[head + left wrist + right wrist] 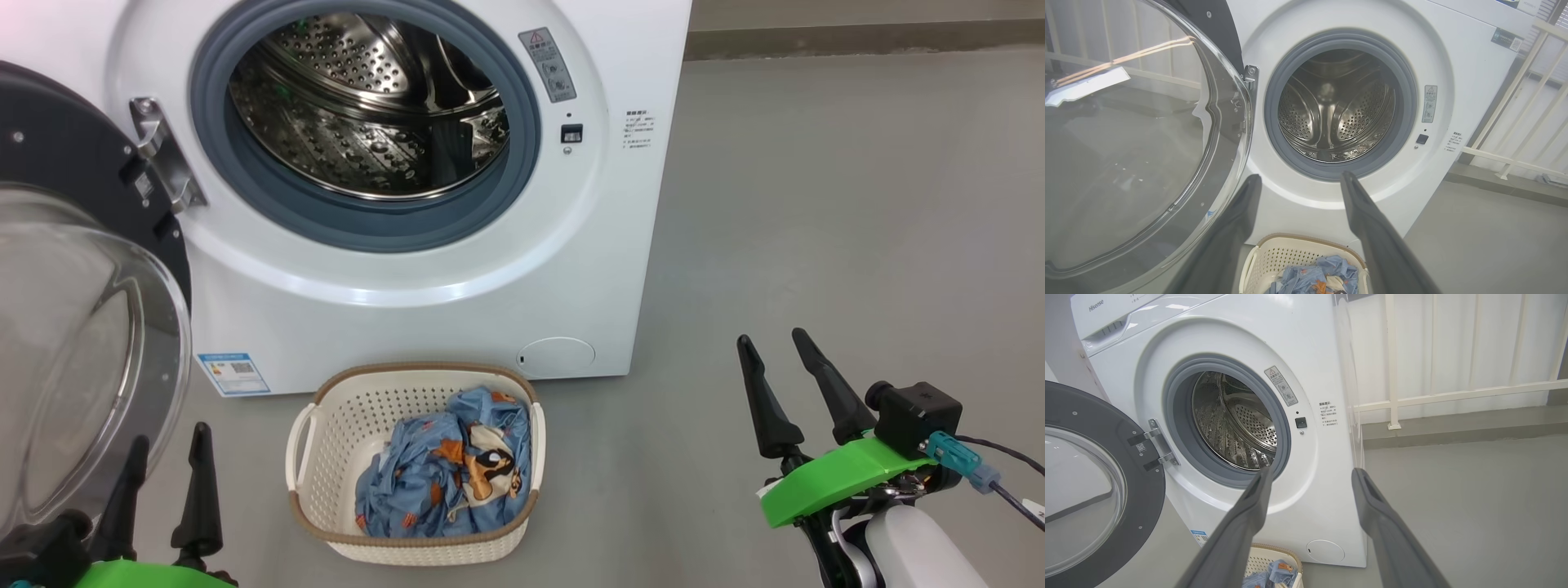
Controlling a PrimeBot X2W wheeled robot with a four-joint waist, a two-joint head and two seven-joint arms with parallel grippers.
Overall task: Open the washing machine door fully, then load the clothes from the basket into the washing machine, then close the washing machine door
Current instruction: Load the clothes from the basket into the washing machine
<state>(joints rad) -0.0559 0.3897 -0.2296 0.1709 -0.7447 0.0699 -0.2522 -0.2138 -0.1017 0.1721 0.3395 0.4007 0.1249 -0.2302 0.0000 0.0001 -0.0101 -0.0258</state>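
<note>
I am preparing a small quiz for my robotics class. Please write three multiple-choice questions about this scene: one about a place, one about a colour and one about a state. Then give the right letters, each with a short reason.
1. Where does the basket stand?
A) on the floor, in front of the washing machine
B) on top of the machine
C) on a shelf

2. What is the main colour of the clothes?
A) red
B) blue
C) green

3. In what state is the door?
A) shut
B) swung open to the robot's left
C) taken off

Answers:
1 A: the basket sits on the grey floor, just below the round opening.
2 B: the fabric is blue, with orange and white prints.
3 B: the door hangs on its hinge and the steel drum is open to view.
</note>
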